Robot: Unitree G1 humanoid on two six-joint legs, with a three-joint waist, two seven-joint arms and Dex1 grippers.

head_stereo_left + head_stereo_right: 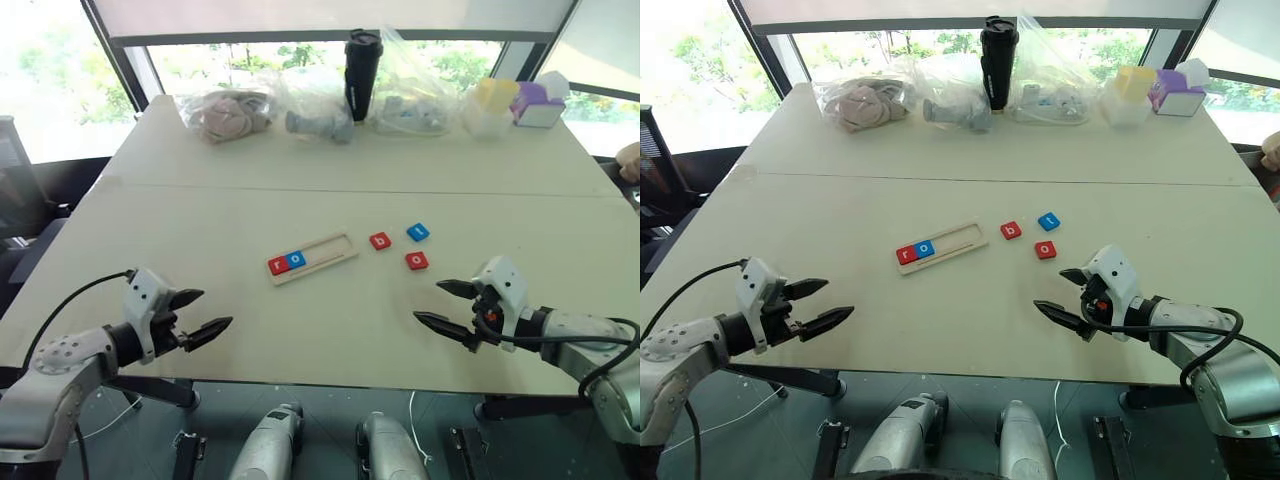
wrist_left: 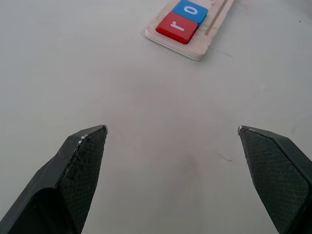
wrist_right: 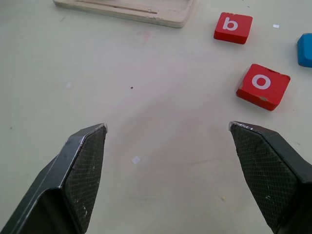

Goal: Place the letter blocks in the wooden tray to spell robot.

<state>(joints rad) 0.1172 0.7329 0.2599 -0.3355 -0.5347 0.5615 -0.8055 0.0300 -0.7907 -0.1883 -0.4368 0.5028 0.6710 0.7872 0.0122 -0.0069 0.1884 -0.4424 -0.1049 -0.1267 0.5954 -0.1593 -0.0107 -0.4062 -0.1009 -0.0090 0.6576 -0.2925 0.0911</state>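
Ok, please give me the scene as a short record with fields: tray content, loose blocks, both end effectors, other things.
tray: wooden tray on the table, lying at a slant
in tray: red r, blue o, at its left end
loose blocks: red b, blue t, red o, right of the tray
left end effector: open, empty
right end effector: open, empty
far edge: black cup, plastic bags

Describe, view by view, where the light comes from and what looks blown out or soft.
Left eye view: daylight from the windows behind the table is blown out white, the plastic bags glare. Left wrist view: soft even light, the wooden tray and its red r block crisp, the fingertips near and dark. Right wrist view: the red o block casts a faint shadow.
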